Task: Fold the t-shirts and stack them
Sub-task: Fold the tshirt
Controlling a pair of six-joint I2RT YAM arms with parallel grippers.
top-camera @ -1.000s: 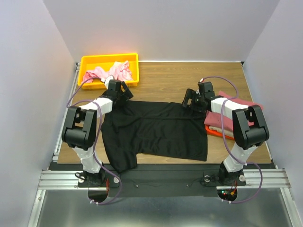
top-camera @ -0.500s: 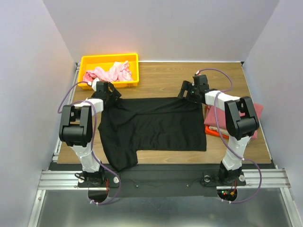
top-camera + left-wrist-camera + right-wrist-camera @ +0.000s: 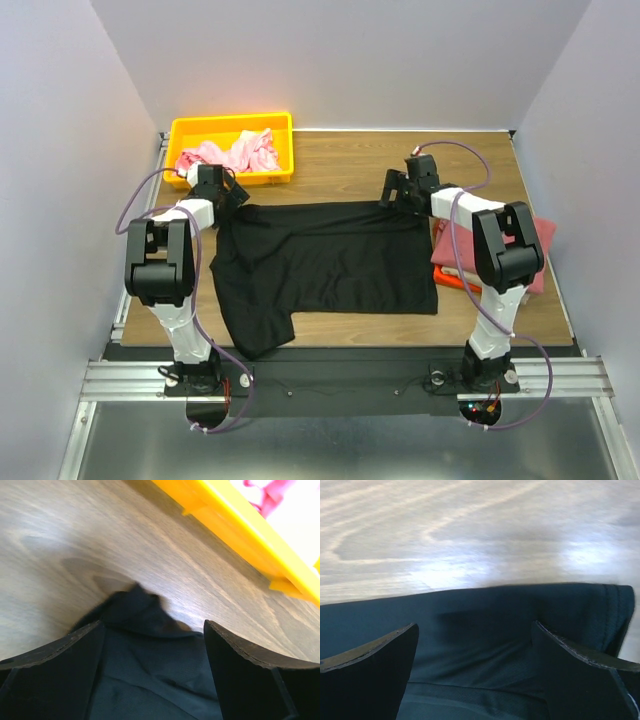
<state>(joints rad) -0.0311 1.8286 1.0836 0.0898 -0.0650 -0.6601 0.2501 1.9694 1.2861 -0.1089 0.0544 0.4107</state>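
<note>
I count at least five tees, two arms and one bin. The black t-shirt (image 3: pixel 325 265) lies spread flat on the wood-grain table (image 3: pixel 340 170) between the arms, soft and matte, with one flap trailing toward the near edge at the left. A light pink tee (image 3: pixel 235 152) sits crumpled in the yellow plastic bin (image 3: pixel 232 124) at the far left. At the right edge, a rose-red tee (image 3: pixel 450 250) lies folded on a cream one and an orange one (image 3: pixel 452 281), all partly hidden by the arm.

The left gripper (image 3: pixel 228 190) sits at the black shirt's far-left corner and the right gripper (image 3: pixel 395 190) at its far-right corner. Both have their jaws wide apart, clamping nothing.

Only the left wrist view shows a small bunched peak of black cloth between the fingers. Only the right wrist view shows the straight stitched hem and fine knit.
</note>
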